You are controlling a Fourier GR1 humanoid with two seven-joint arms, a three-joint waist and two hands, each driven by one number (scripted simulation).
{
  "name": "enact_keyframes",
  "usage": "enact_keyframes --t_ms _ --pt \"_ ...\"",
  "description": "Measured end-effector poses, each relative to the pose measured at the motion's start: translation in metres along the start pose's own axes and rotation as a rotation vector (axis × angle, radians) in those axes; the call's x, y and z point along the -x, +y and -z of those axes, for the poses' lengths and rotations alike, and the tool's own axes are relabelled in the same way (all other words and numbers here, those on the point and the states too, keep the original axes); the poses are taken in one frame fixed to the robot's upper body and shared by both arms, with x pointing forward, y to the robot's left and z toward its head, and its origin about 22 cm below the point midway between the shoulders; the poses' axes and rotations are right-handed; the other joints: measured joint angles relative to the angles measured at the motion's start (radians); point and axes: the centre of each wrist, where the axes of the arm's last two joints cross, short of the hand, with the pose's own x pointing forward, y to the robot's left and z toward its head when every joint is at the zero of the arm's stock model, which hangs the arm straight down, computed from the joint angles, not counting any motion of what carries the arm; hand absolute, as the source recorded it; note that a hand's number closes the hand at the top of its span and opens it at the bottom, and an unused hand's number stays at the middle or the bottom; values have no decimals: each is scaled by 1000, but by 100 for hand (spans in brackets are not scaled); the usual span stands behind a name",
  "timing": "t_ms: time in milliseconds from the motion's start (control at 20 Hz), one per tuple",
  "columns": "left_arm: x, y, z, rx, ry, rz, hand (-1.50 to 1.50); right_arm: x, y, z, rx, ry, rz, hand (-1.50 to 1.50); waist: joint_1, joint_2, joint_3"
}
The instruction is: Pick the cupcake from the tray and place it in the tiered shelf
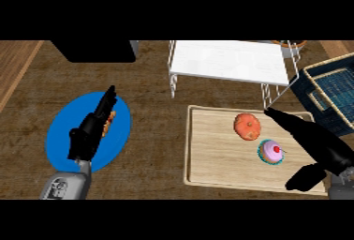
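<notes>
The cupcake (272,152), pink frosting with a red cherry in a teal wrapper, sits on the right part of the wooden tray (214,154). Just beside it to the right is my right hand (319,146), open, with straight fingers pointing up-left past the cupcake and the thumb hanging below; it does not touch the cupcake. The white tiered shelf (232,61) stands behind the tray, its top level bare. My left hand (91,131) rests open over the blue plate (69,136) at the left.
An orange round fruit (247,125) lies on the tray just up-left of the cupcake. Orange food (109,123) peeks out under my left hand. A dark blue woven basket (330,89) stands at the right edge. A black object (97,50) sits at the back left.
</notes>
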Motion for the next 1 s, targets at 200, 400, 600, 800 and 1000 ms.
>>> enact_keyframes --t_ms 200,400,600,800,1000 --pt "-3 0 1 -6 -2 2 0 10 8 2 -16 5 -3 -150 -1 0 0" --pt "-1 3 1 -7 -4 0 0 15 11 7 -28 0 -2 -150 -1 0 0" --pt "7 10 8 -9 -1 5 0 14 16 15 -37 0 0 -150 -1 0 0" --pt "3 10 -4 -6 -6 3 0 19 30 18 -54 3 -11 150 0 0 0" --pt "-3 -2 1 -1 -3 3 0 20 36 17 -78 -15 -69 150 -1 -1 -1"
